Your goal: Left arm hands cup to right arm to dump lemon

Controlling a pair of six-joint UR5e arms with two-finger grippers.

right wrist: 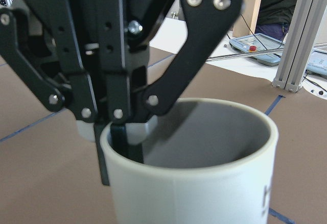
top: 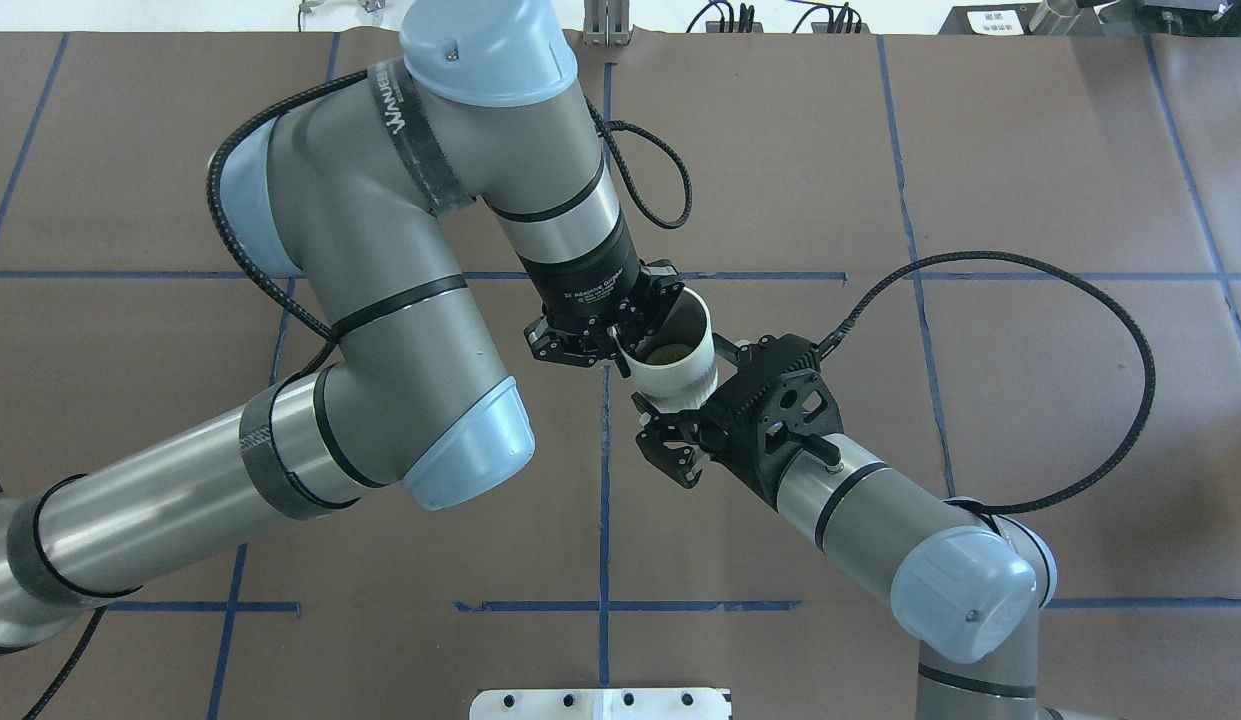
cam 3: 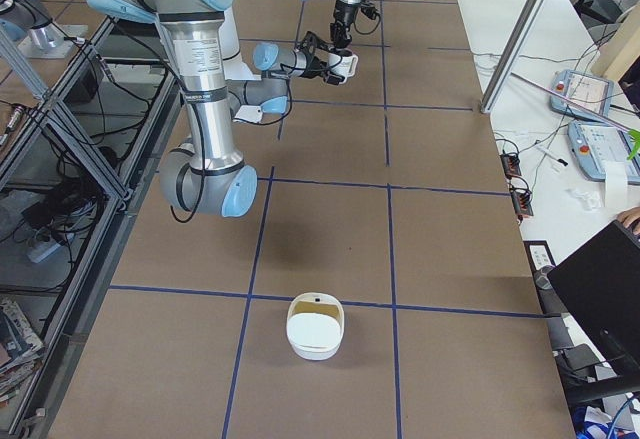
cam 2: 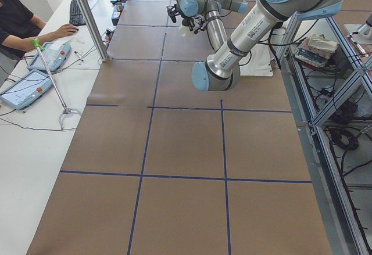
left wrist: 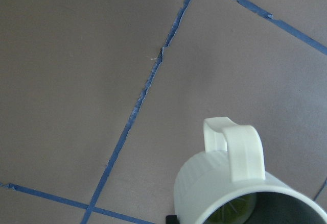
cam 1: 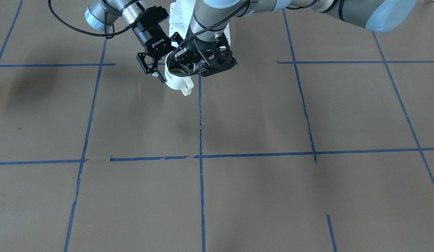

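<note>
The white cup [top: 675,378] hangs tilted above the table's middle, handle [cam 1: 186,87] towards the operators' side. The dull-yellow lemon [top: 670,352] lies inside it and also shows in the left wrist view [left wrist: 236,211]. My left gripper [top: 622,347] comes down from above and is shut on the cup's rim, one finger inside and one outside, as the right wrist view [right wrist: 125,150] shows. My right gripper [top: 696,402] is open, its thin fingers [top: 670,452] spread on either side of the cup's body, apart from it.
The brown table [cam 1: 258,115] carries a grid of blue tape lines. A white tub [cam 3: 316,327] sits towards the right end of the table. The operators' desk with tablets [cam 2: 49,54] and a metal post [cam 2: 87,17] runs along the far side.
</note>
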